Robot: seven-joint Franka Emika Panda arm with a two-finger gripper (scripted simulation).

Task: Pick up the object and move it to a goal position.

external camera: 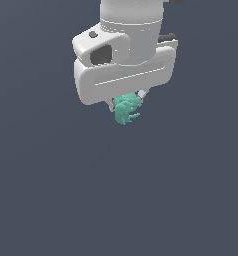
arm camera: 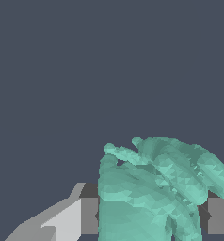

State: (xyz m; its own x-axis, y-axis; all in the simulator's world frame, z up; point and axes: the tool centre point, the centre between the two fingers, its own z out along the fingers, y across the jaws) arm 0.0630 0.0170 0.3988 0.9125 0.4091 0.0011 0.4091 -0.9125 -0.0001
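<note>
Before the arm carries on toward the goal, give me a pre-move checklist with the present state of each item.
1. Teal object sits between the fingers of the gripper: ok.
2. Fingers press it from both sides in the wrist view: ok.
3. Object hangs partly below the fingertips; grip firmness: cannot tell.
4. Object lifted off any surface: cannot tell, the background is plain.
5. Nothing else near the gripper in either view: ok.
6. Goal position visible: not ok, no marker shows.

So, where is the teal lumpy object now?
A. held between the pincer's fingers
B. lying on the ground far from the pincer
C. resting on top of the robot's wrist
A: the teal object sits between the fingers of the pincer, in both views.
</note>
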